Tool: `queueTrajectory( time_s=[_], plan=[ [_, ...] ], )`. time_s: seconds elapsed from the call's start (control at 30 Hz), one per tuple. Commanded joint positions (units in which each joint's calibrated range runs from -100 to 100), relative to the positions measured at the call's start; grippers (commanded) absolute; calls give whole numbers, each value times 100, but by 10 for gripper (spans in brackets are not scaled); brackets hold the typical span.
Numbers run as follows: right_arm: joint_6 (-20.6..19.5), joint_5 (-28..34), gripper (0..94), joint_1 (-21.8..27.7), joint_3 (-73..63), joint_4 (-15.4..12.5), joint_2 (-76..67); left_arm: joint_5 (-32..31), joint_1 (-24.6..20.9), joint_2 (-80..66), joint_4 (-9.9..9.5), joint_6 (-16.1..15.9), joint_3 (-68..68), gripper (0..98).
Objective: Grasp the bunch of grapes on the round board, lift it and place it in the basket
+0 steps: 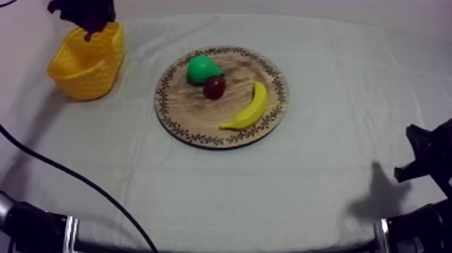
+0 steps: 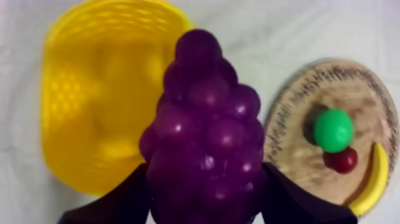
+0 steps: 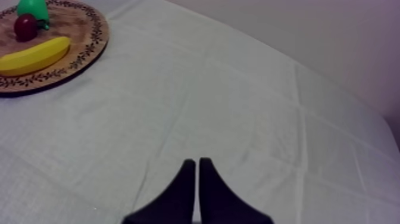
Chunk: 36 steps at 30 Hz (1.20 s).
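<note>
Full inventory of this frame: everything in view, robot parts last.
yellow basket: 1, yellow, on the cloth left of the board
wooden board: 1, brown with patterned rim, mid-table
pear: 1, green, on the board
small red fruit: 1, dark red, on the board next to the pear
banana: 1, yellow, on the board, apart from the other two
bunch of grapes: 1, purple, held over the basket
cloth: 1, grey-white, covering the table
left gripper: 1, black, shut on the grapes
right gripper: 1, black, shut on nothing, over bare cloth
</note>
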Motion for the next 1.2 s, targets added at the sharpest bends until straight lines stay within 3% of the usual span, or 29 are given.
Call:
queueTrajectory(
  time_s=[0.0,0.27,0.77,0.93,1.17],
  plan=[
    [1,-1,3,-1,0,-1,0,6,-254,46,0,-62,-74,496],
    [1,-1,3,-1,0,-1,0,100,-647,360,-43,-177,-398,500],
    [1,-1,3,-1,0,-1,0,-88,-816,1700,40,-148,-644,535],
    [1,-1,3,-1,0,-1,0,-225,-847,2103,114,-168,-678,593],
    [1,-1,3,-1,0,-1,0,-376,-932,2284,271,-231,-703,818]
  ],
)
